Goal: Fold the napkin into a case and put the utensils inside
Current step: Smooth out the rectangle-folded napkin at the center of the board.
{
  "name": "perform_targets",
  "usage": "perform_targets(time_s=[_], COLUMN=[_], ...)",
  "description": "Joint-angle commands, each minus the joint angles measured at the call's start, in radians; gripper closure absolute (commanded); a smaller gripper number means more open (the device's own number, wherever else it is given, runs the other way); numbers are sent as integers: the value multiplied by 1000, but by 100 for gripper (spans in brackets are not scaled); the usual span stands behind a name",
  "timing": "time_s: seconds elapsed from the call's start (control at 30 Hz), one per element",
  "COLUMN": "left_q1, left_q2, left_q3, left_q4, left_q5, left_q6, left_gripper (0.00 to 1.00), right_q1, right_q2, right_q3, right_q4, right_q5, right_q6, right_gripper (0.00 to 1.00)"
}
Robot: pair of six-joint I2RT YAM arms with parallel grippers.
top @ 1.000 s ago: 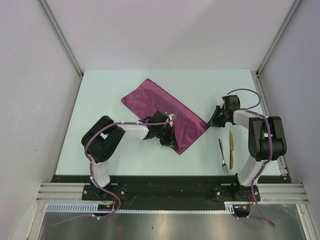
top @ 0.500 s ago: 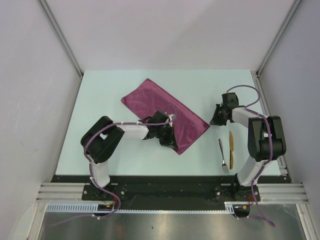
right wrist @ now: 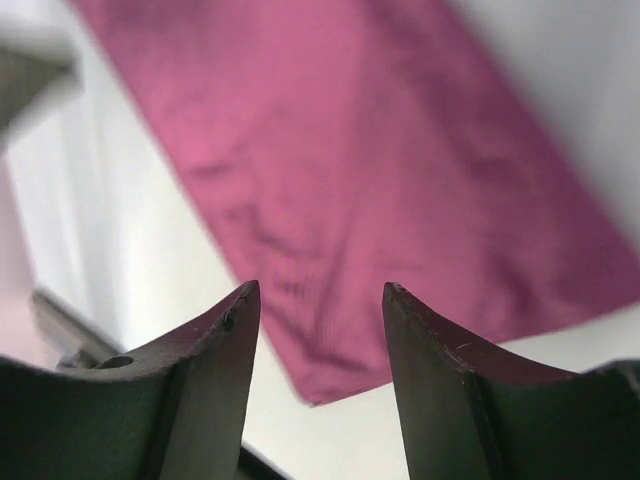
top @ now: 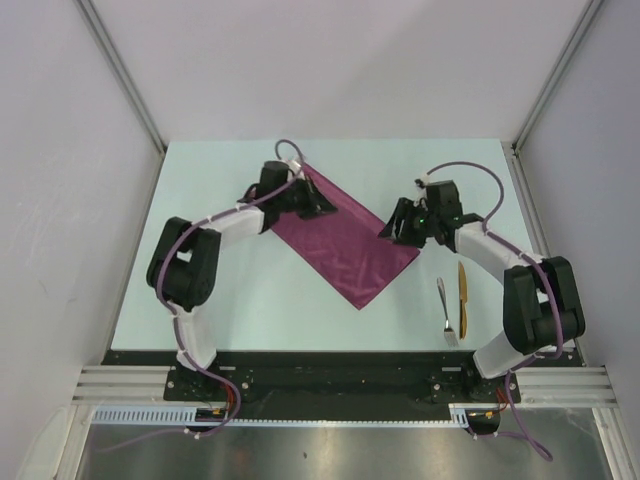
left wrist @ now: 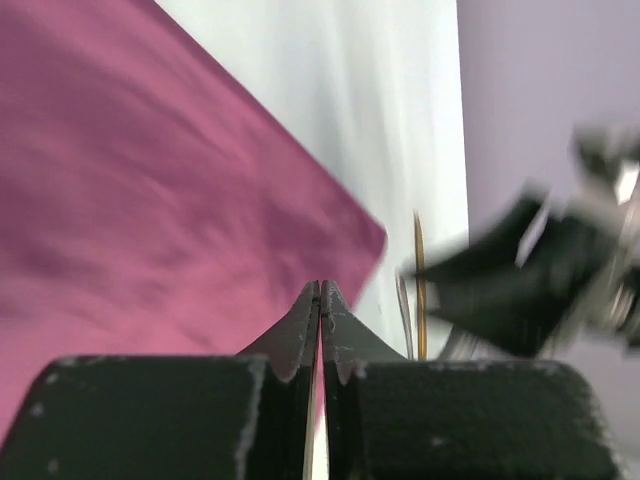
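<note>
The plum-magenta napkin (top: 352,248) lies flat as a long oblong, slanting from the far left to the near right. My left gripper (top: 320,207) is shut and empty over the napkin's middle; the left wrist view shows its closed tips (left wrist: 320,286) above the cloth (left wrist: 150,200). My right gripper (top: 389,230) is open just above the napkin's right corner (right wrist: 380,180), with its tips (right wrist: 318,290) over the cloth, left of that corner. The silver fork (top: 446,312) and the golden-yellow piece (top: 462,294) lie side by side at the near right, apart from the cloth.
The pale table (top: 220,290) is bounded by grey walls on the left, right and back. A black rail (top: 330,358) runs along the near edge by the arm bases. The right arm's blurred body (left wrist: 530,270) shows in the left wrist view.
My left arm has swung from the napkin's near edge up over its middle. My right gripper has moved left, from beside the napkin's right corner to over it.
</note>
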Motion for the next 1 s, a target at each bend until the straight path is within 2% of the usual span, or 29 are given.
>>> perform_targets(time_s=[0.0, 0.1, 0.13, 0.17, 0.3, 0.37, 0.4, 0.53, 0.73, 0.97], left_q1=[141, 226, 259, 272, 309, 324, 328, 328, 327, 333], left_q2=[105, 187, 194, 192, 114, 61, 27, -60, -191, -292], left_q3=[108, 197, 209, 218, 217, 192, 183, 100, -64, -116], left_q4=[70, -13, -31, -53, -232, -263, -287, -297, -327, -384], left_q5=[7, 27, 30, 28, -45, -56, -54, -13, 64, 108], left_q6=[-23, 4, 14, 26, 150, 170, 182, 202, 238, 296], left_gripper=[96, 97, 98, 97, 90, 85, 85, 84, 83, 82], right_q1=[88, 107, 104, 101, 67, 17, -6, -108, -160, -211], right_q2=[-24, -16, -13, -16, -123, -159, -186, -154, -42, 36], right_q3=[-81, -156, -159, -159, -214, -227, -233, -233, -204, -196], right_q4=[131, 188, 141, 104, -2, -45, -56, -30, 59, 123], right_q5=[-172, -163, -148, -88, 76, 168, 184, 114, 92, 61], right_q6=[116, 136, 124, 109, 47, 37, 20, -12, -36, -65], right_gripper=[43, 50, 56, 55, 48, 45, 40, 31, 32, 35])
